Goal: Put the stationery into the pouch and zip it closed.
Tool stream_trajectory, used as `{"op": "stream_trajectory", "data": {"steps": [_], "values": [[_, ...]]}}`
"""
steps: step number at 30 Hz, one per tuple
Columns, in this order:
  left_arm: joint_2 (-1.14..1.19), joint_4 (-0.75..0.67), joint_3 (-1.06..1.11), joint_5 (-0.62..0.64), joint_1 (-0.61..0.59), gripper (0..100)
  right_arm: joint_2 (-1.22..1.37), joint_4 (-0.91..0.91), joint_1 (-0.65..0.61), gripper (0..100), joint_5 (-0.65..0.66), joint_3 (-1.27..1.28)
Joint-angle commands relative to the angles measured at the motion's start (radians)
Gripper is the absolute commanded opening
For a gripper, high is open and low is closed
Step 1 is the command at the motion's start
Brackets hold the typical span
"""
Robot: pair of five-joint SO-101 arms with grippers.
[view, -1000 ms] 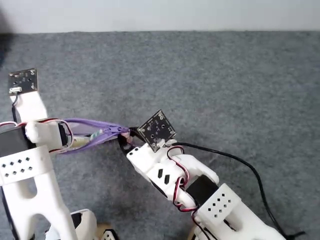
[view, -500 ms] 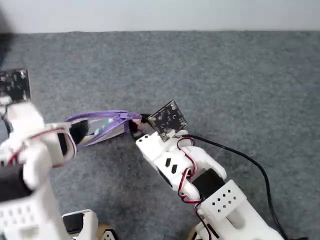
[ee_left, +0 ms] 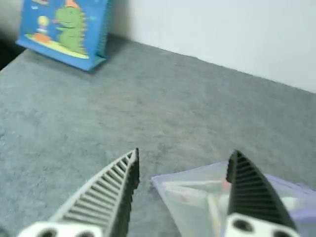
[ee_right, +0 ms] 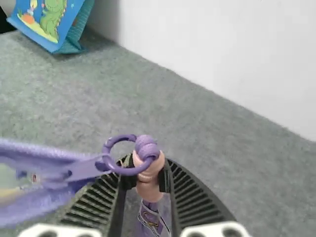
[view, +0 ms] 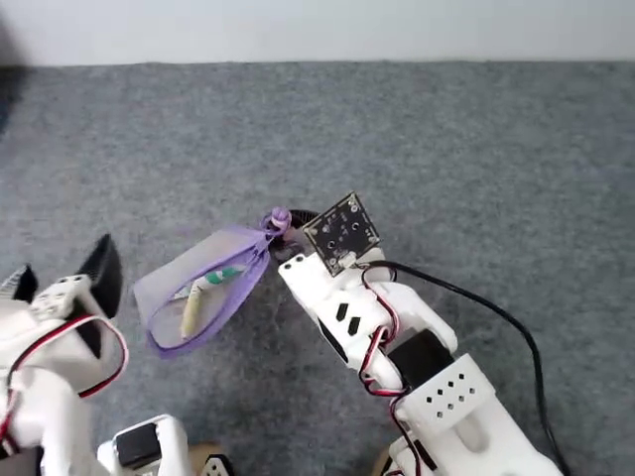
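Note:
The purple see-through pouch (view: pixel 203 288) hangs above the grey mat with a pen (view: pixel 216 277) and other stationery inside. My right gripper (view: pixel 280 238) is shut on the zip pull (view: pixel 278 219) at the pouch's far right end. In the right wrist view the pull's ring and bead (ee_right: pixel 146 165) sit clamped at my right gripper (ee_right: pixel 145 170), and the pouch (ee_right: pixel 39 168) trails away from it. My left gripper (view: pixel 62 276) stands open at the near left, apart from the pouch. In its own view my left gripper (ee_left: pixel 185 153) gapes above the pouch's end (ee_left: pixel 207 197).
Grey carpet-like mat (view: pixel 476 149) covers the table, with a white wall along the back. A blue dinosaur-print box (ee_left: pixel 64 29) leans against that wall, also seen as the blue box (ee_right: pixel 49 19). A black cable (view: pixel 496 322) runs beside the right arm.
My left gripper has let go of the pouch and drawn back to the near left. My right gripper pulled the zip pull rightward and farther away; the pouch swung round and sagged.

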Motion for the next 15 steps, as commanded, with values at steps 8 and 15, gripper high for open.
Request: {"op": "stream_trajectory", "data": {"steps": [8,15], "values": [[-0.006,0.017,0.251,-0.117,-0.055,14,0.001,-0.019,0.071,0.7,0.123,-0.098],[-0.005,0.008,0.361,-0.114,0.370,13,-0.008,-0.016,0.067,0.7,0.169,-0.114]]}}
